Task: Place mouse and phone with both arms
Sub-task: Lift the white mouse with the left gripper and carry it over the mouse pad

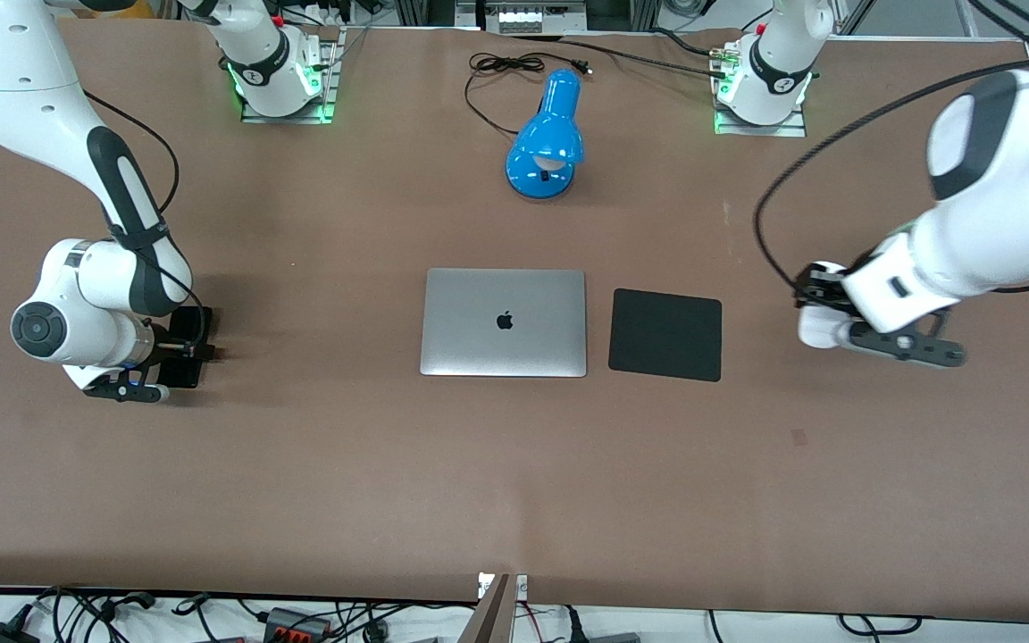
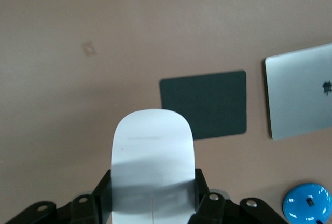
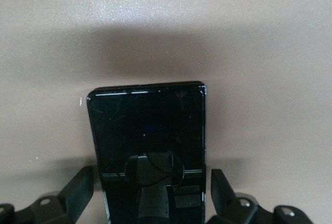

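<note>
Brown table (image 1: 318, 464): closed laptop (image 1: 504, 322) at centre, black pad (image 1: 665, 335) just beside it toward the left arm's end, blue lamp (image 1: 547, 138) nearer the bases. Left gripper (image 2: 153, 203) over bare table near the pad, clamped on the mouse (image 2: 153, 168), fingers (image 2: 203, 193) pressing its sides. Right gripper (image 3: 153, 195) low at the right arm's end, fingers (image 3: 83, 185) just apart from the phone (image 3: 148, 130) between them.

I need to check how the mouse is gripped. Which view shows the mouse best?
The left wrist view: the mouse is at the bottom middle of the frame, its sides between the left gripper's fingers. The front view shows only a white bit under the left arm's wrist. The right wrist view shows none of it.
</note>
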Motion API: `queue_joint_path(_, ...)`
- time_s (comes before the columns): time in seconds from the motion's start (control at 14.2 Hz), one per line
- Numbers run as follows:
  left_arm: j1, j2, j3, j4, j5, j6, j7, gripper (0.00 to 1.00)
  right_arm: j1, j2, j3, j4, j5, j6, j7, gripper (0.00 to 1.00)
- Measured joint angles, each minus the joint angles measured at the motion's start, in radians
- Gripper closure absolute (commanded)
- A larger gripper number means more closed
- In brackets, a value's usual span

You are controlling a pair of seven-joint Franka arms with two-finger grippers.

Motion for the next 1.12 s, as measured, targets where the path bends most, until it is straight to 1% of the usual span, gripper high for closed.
queue_joint_path(0.07,-0.003,0.006,-0.011,-0.023,0.0,0.019,-0.003,0.74,0.0,0.0,0.0,0.0,0.0,-0.001,0.0,0.05)
queue_joint_path(0.14,-0.008,0.01,-0.015,-0.053,0.0,0.058,-0.005,0.74,0.0,0.0,0.0,0.0,0.0,-0.002,-0.001,0.31)
queue_joint_path(0.21,-0.015,0.015,-0.018,-0.086,0.0,0.107,-0.011,0.74,0.0,0.0,0.001,0.001,0.0,-0.003,-0.004,0.5)
queue_joint_path(0.28,-0.019,0.021,-0.02,-0.126,0.0,0.167,-0.023,0.74,0.0,0.0,0.001,0.002,0.0,-0.005,-0.009,0.59)
queue_joint_path(0.35,-0.024,0.026,-0.021,-0.174,0.0,0.235,-0.035,0.74,0.0,0.0,0.001,0.004,0.0,-0.006,-0.013,0.65)
queue_joint_path(0.63,-0.039,0.047,-0.022,-0.367,0.0,0.513,-0.088,0.74,-0.001,-0.005,0.002,0.008,-0.002,-0.021,-0.018,0.77)
queue_joint_path(0.77,-0.039,0.063,-0.022,-0.449,0.012,0.654,-0.09,0.74,-0.001,-0.006,0.004,0.01,-0.002,-0.039,-0.018,0.77)
queue_joint_path(0.84,-0.039,0.078,-0.022,-0.476,0.021,0.71,-0.099,0.74,0.0,-0.008,0.006,0.015,-0.002,-0.056,-0.018,0.77)
queue_joint_path(0.98,-0.044,0.117,-0.022,-0.497,0.042,0.773,-0.144,0.74,0.007,-0.026,0.013,0.042,-0.002,-0.122,-0.018,0.77)
queue_joint_path(1.12,-0.072,0.159,-0.022,-0.501,0.118,0.815,-0.231,0.74,0.028,-0.064,0.019,0.09,0.002,-0.214,-0.018,0.77)
